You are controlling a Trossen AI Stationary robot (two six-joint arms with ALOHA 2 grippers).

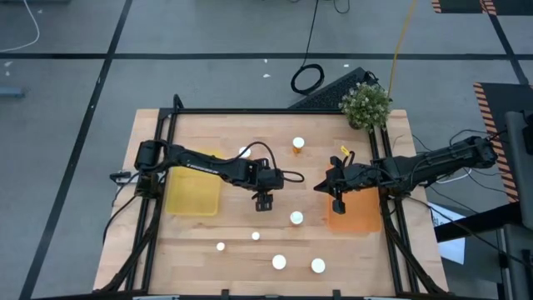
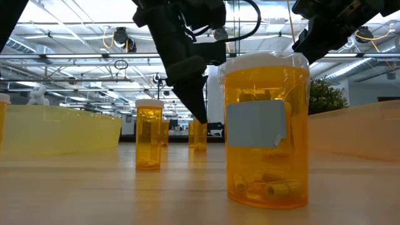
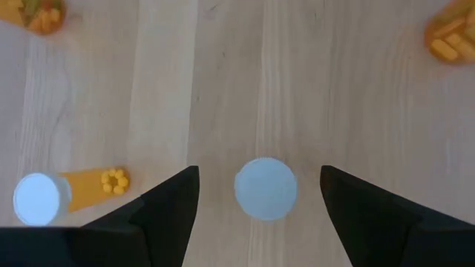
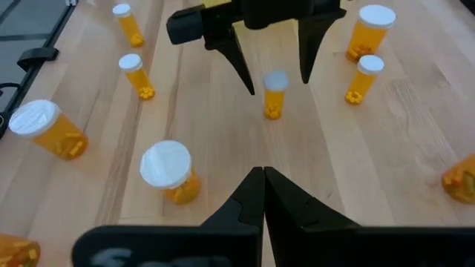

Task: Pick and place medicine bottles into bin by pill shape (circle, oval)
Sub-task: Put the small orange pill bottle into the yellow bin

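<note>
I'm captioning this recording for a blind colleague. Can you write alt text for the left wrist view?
Looking straight down at a pale wooden table, the left gripper hangs open with its two dark fingers either side of a small amber bottle's round white cap, not touching it. A second white-capped amber bottle, holding yellow pills, stands to one side.

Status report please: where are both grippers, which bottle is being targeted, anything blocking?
Left gripper open, poised above a small bottle mid-table. Right gripper shut, empty, hanging near the orange tray. Nothing between fingers and bottle; other bottles stand apart.
</note>
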